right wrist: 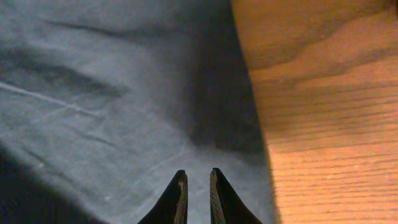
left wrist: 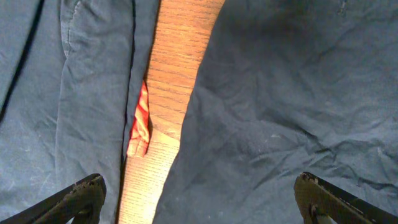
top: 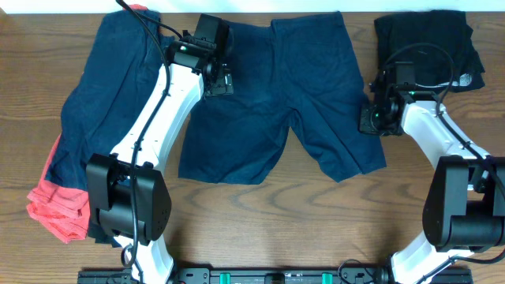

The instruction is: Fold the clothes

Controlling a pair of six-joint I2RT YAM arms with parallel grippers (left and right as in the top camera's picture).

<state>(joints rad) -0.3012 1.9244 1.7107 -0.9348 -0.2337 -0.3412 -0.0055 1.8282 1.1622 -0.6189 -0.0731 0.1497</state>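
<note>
Navy shorts [top: 276,102] spread flat at middle of table [top: 260,229], waistband far, legs near. Left gripper [top: 219,83] hovers over left side of shorts, fingers [left wrist: 87,190] spread wide, holding nothing. Right gripper [right wrist: 198,177] at outer edge of right leg, tips nearly together, thin slit between, on cloth; pinch itself not discernible. Coral-red garment [top: 55,205] under navy pile [top: 110,87] at left.
</note>
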